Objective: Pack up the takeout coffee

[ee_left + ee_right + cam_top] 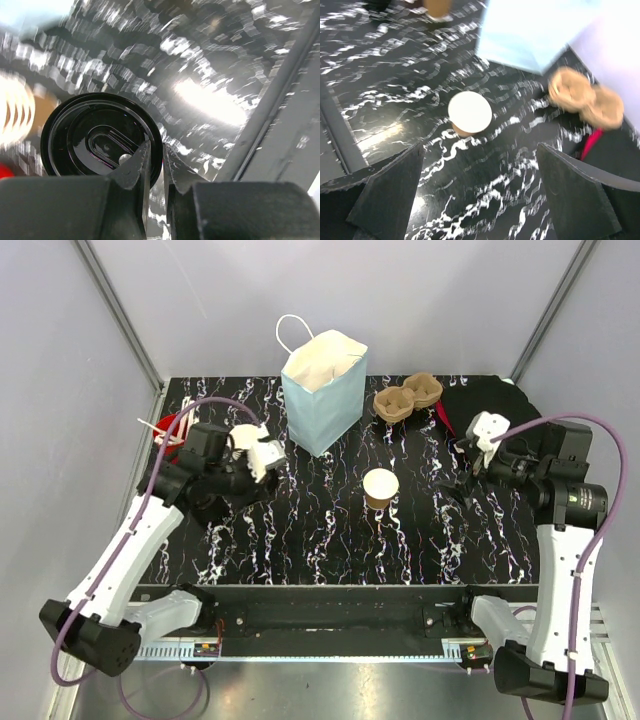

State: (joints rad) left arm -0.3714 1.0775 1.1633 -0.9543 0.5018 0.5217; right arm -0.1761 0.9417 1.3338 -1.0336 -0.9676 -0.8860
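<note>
The left arm and right arm wear smooth white shells between rounded black joints, with a thick purple cable looping along each. White blocks, probably camera housings, cap the wrists. The left pincer and right pincer have matte black, wedge-shaped fingers.

Paper cup beyond wide-spread pincer
</note>
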